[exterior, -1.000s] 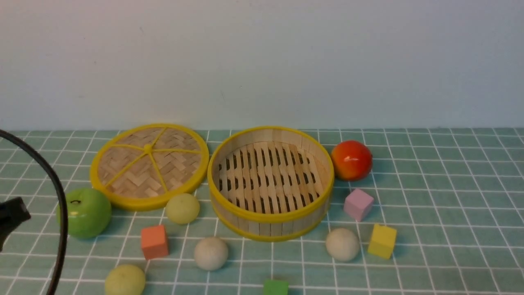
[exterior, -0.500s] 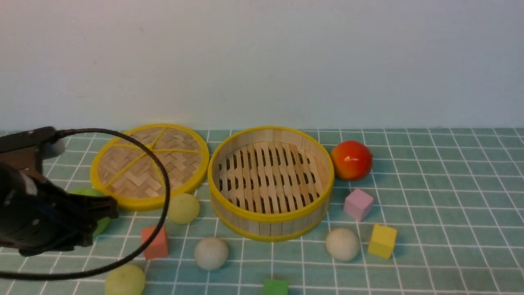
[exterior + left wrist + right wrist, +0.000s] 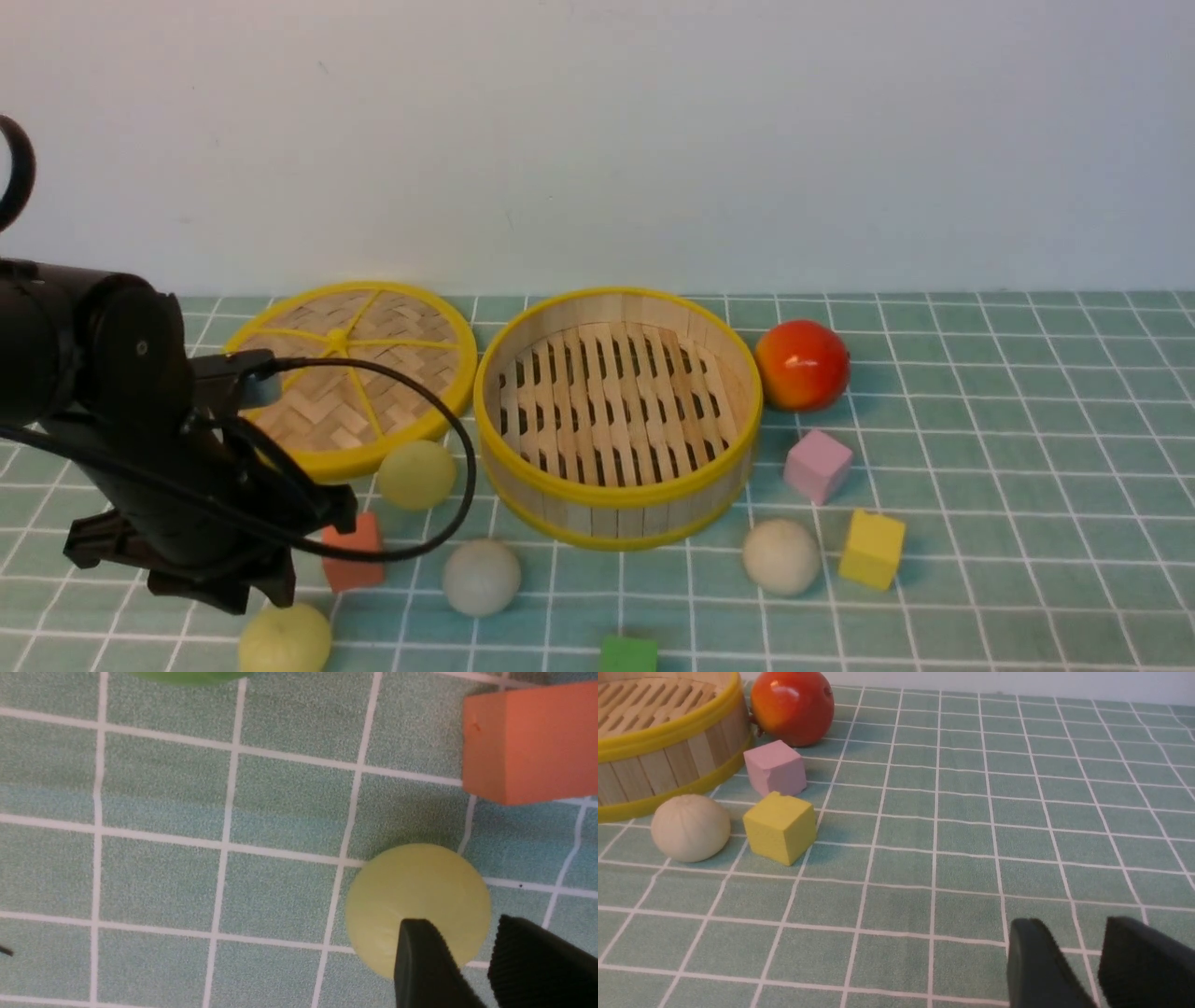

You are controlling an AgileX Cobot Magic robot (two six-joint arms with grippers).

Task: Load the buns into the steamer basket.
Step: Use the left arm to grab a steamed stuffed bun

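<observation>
Yellow-green bun [image 3: 418, 910] sits on the counter [image 3: 980, 467], well off the front-left of the steamer basket [image 3: 616, 518], beneath my left gripper [image 3: 467, 938] but off-centre under one finger; jaws narrowly parted, empty. My left arm is nearer.

So the gripper [image 3: 467, 938] sits right over a pale yellow-green bun [image 3: 411, 891], its fingers slightly apart with nothing between them. There's an orange block [image 3: 528, 742] near the bun, not touching. A sliver of green apple [image 3: 187, 675] is barely in view, all on a teal checked worktop [image 3: 163, 872].
</observation>
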